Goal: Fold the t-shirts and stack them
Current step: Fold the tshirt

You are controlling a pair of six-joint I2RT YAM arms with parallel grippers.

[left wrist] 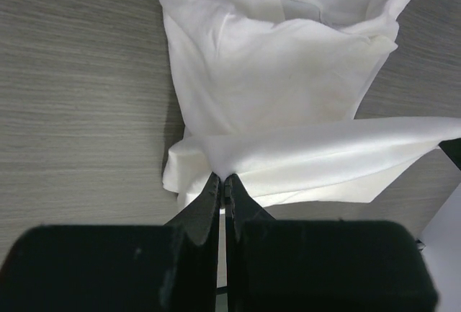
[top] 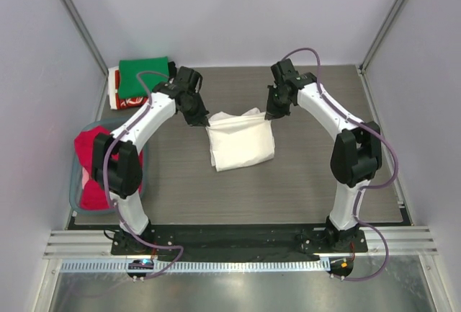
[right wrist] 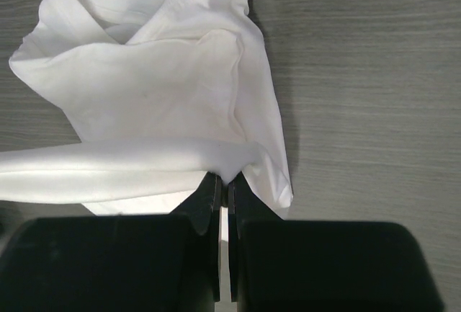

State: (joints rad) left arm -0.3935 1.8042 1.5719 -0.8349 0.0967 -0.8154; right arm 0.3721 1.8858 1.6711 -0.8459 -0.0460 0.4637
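top view, shirt: the white t-shirt point(top: 241, 145) lies partly folded in the middle of the tabletop point(top: 180, 193), between the two arms
top view, left arm: the left fingers point(top: 202, 119) sit at the shirt's far left corner
top view, right arm: the right fingers point(top: 273, 114) sit at its far right corner
top view, stack: a green t-shirt point(top: 144, 74) lies folded on a red-and-white t-shirt point(top: 117, 97) at the far left corner of the tabletop
top view, waiting: a red t-shirt point(top: 94, 171) is bunched in the grey-blue tub point(top: 75, 186) at the left edge
left wrist view, grip: the left fingers are closed on a pinch of white cloth; a lifted band of the hem runs off to the right, and the rest lies rumpled on the tabletop beyond
right wrist view, grip: the right fingers are closed on the other corner; the same band runs off to the left, raised above the lower layers
step in hand: it looks like a fold of the white t-shirt, with its far edge held up by both corners
next move calls for: both arms letting go of the edge together now, while it is still held up above the tabletop
left to do: by my reading, this shirt has yet to join the stack, and the red one is not yet folded
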